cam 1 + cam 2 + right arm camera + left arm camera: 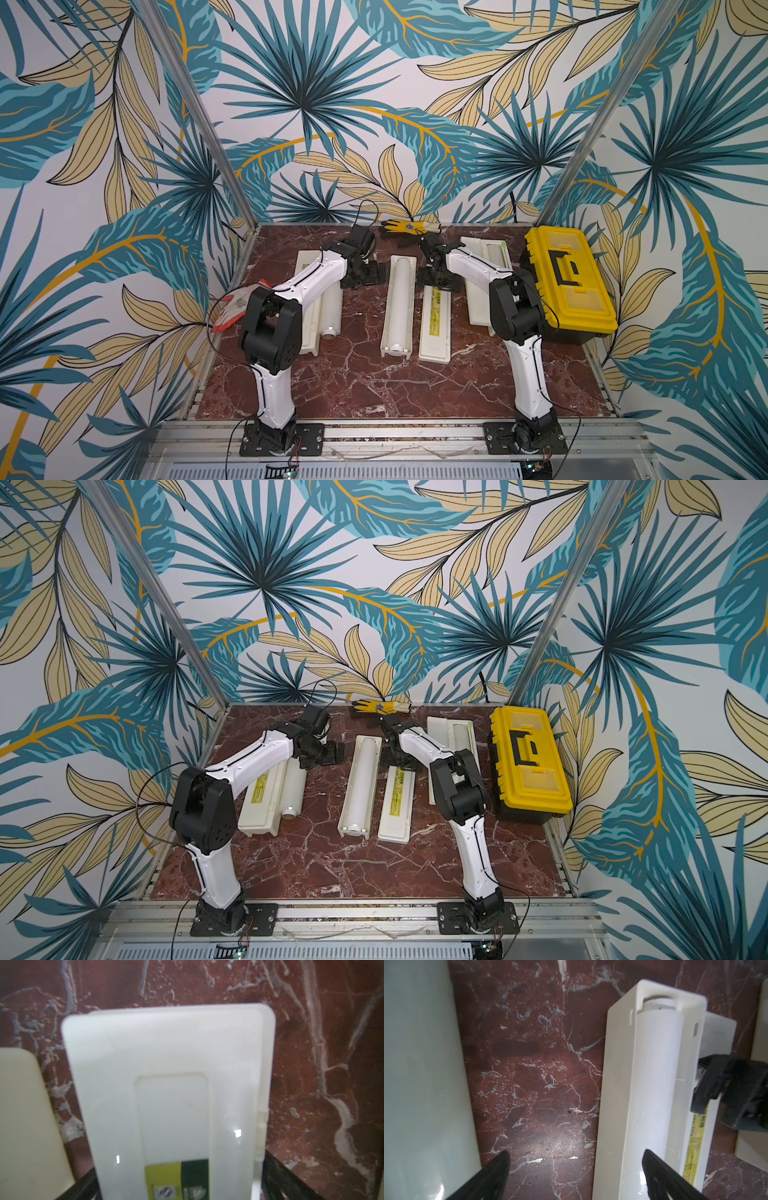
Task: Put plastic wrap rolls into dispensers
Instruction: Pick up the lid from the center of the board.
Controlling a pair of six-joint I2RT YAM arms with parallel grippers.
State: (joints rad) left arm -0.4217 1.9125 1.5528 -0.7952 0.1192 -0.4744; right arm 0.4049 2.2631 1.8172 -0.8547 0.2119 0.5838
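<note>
1. The left end effector [576, 1152] stood wide open and held nothing. Only its wrist view showed one fingertip [494, 1176] over bare tabletop [533, 1084] and the other over the middle dispenser.
2. The right end effector [180, 1161] was spread just as wide, with one finger on each side of the lid [166, 1053] of the middle dispenser [616, 1084]. We could not tell whether either finger touched the lid.
3. The left wrist view gave us the middle roll [658, 1084] lying in the middle dispenser, its core end seated in the end-wall notch. That detail was too small in the top views.
4. Both top views showed that dispenser open at mid-tabletop, with its lid flat just beside it.
5. The left roll [293, 787] lay along the left dispenser [262, 816], and we saw the dispenser's yellow label [261, 789] in a top view.
6. The right roll [494, 253] sat in the open right dispenser [478, 307], partly behind the right arm [528, 374] and just beside the toolbox [569, 282].
</note>
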